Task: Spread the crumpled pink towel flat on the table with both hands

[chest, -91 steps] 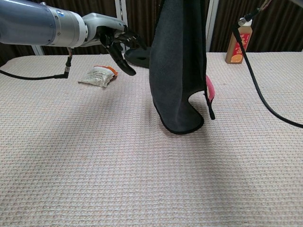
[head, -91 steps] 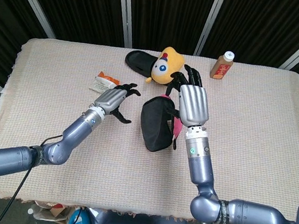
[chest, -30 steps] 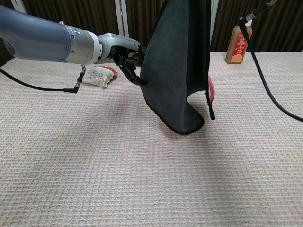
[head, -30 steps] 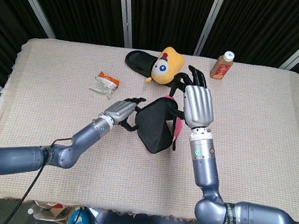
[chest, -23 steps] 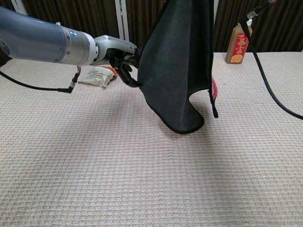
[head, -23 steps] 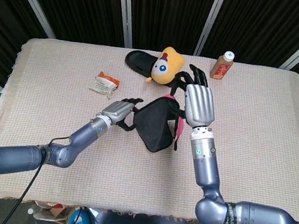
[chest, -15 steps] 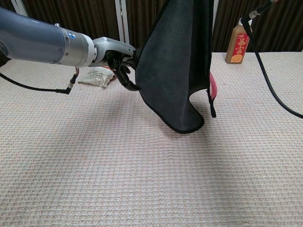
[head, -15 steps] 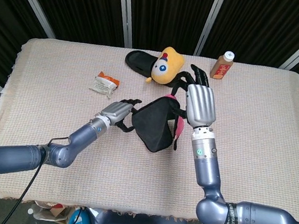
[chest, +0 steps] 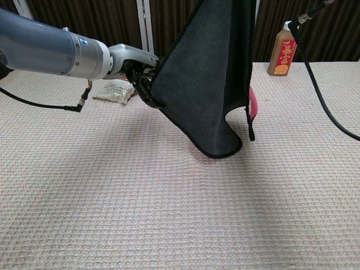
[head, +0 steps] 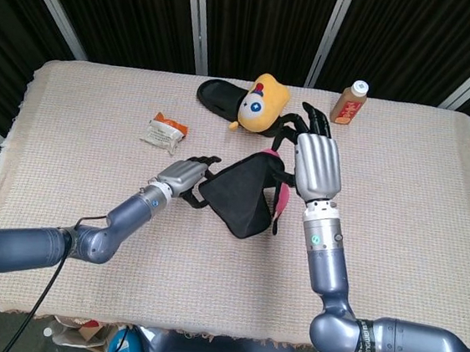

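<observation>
A corner of the towel (chest: 208,84) is pinched by the left hand (chest: 140,70) at 9 o'clock; its top is gripped and held up by the right hand (head: 316,163). Unfolding is judged underway: next, the hands should be drawn apart and lowered.

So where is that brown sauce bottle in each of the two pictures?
Head view: the bottle stands at the table's far edge, right of centre, beyond the right hand.
Chest view: the bottle is at upper right, behind a black cable.
Shared landmark: the hanging dark towel, left of the bottle in both.
</observation>
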{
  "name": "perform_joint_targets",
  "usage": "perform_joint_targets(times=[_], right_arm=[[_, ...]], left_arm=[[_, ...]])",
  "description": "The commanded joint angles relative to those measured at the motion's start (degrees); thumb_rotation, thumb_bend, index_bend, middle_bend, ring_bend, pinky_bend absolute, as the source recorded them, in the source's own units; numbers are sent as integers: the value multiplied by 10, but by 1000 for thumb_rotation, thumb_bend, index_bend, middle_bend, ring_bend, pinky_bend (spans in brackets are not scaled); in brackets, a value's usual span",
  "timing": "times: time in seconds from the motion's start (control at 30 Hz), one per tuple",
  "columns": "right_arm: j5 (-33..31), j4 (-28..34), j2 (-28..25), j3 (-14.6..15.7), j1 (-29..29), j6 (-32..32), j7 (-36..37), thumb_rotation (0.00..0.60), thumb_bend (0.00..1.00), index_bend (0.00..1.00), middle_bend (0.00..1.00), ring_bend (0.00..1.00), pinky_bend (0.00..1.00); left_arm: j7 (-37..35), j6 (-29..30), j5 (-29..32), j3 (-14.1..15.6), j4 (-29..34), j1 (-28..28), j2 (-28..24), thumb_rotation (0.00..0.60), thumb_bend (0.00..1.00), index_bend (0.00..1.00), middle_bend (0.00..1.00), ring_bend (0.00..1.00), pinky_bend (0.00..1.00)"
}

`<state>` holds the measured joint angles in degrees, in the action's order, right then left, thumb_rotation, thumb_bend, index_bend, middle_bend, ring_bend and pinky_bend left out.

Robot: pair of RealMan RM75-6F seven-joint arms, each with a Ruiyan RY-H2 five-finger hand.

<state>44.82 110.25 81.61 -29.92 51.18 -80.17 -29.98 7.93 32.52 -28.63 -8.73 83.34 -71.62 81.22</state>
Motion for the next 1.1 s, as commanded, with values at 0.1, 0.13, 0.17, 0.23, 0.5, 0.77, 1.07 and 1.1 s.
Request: perform_joint_targets(times=[0.1, 0.13, 0.17, 0.23, 0.5, 0.77, 1.07, 1.1], right_arm=[[1, 1, 0, 4, -1, -1, 1, 600, 637, 718, 317, 96, 100], [2, 1, 0, 5, -1, -1, 1, 600, 637, 718, 317, 96, 100], [2, 1, 0, 5, -2, -1, 1, 600, 637, 718, 317, 96, 100], [1, 0, 0, 6, -2, -1, 2, 600, 638, 718, 318, 96, 100], [1, -3, -9, 10, -13, 1, 13, 600, 638, 719, 317, 96, 100], [-1, -20, -24, 17, -39, 9, 49, 600, 637, 718, 318, 96, 100], [-4, -59, -29, 22, -63, 35, 105, 600, 637, 720, 320, 96, 100], [-3, -64, -29, 23, -64, 38, 109, 600, 637, 720, 320, 97, 100]], left_arm=[[-4, -2, -2, 2, 1, 1, -1, 600, 475, 634, 7, 0, 0], [-5, -1, -3, 2, 1, 1, -1, 600, 485, 640, 9, 0, 0], [-6, -1, -3, 2, 2, 1, -1, 600, 490, 644, 11, 0, 0], [-7, 0, -4, 3, 2, 1, 0, 600, 501, 654, 16, 0, 0], [-18, 19, -13, -5, 14, 10, -10, 600, 506, 661, 23, 0, 0], [-35, 65, -26, -28, 42, 32, -43, 600, 506, 661, 31, 0, 0], [-48, 142, -41, -65, 69, 58, -63, 600, 505, 663, 35, 0, 0], [-46, 148, -40, -68, 72, 60, -65, 600, 506, 663, 35, 0, 0]])
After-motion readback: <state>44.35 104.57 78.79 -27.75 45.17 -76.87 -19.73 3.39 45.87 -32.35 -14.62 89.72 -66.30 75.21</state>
